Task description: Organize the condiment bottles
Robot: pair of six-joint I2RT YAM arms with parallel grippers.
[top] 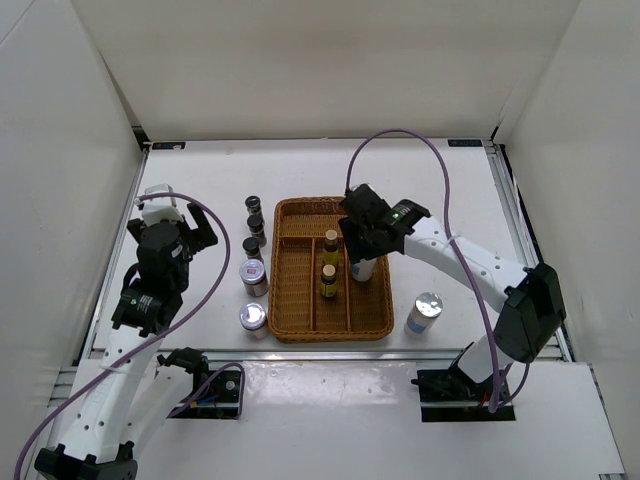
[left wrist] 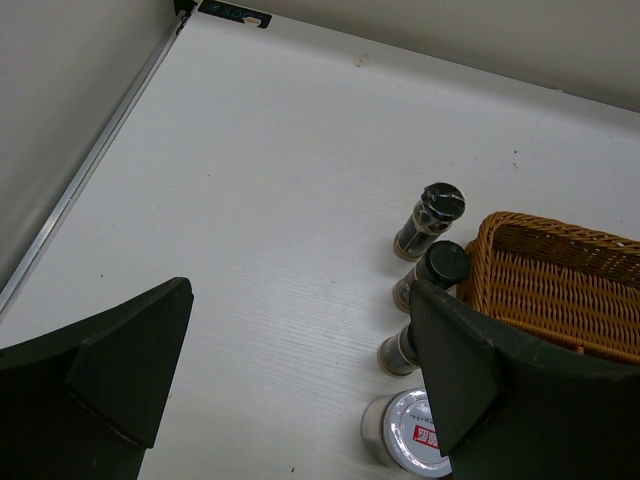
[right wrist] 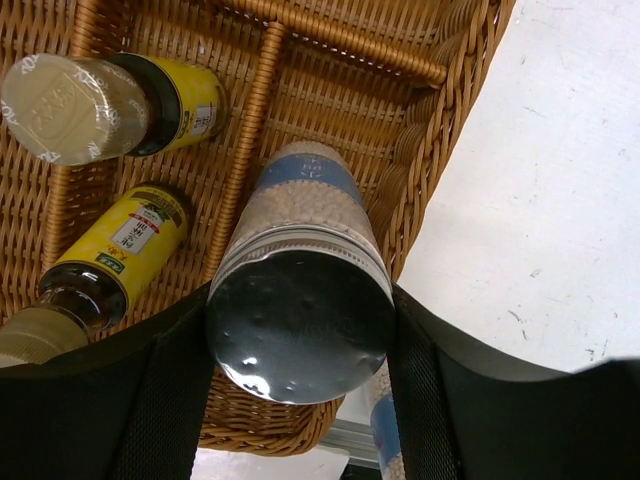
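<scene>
My right gripper (top: 364,237) is opening around a tall white silver-capped cylinder (right wrist: 300,300), upright in the right compartment of the wicker tray (top: 295,315). Two amber-yellow bottles (top: 331,245) (top: 328,281) stand in the middle compartment, and both show in the right wrist view (right wrist: 130,95) (right wrist: 115,250). The second white cylinder (top: 425,312) stands on the table right of the tray. Three tiny dark bottles (top: 253,205) (top: 256,226) (top: 252,246) and two silver-lidded jars (top: 254,276) (top: 253,318) line up left of the tray. My left gripper (top: 187,236) is open and empty, left of that line.
In the left wrist view the dark bottles (left wrist: 430,218) (left wrist: 432,272) (left wrist: 397,352), a jar (left wrist: 405,432) and the tray's corner (left wrist: 560,290) lie by my right finger (left wrist: 470,370). White walls enclose the table. The tray's left compartment holds nothing.
</scene>
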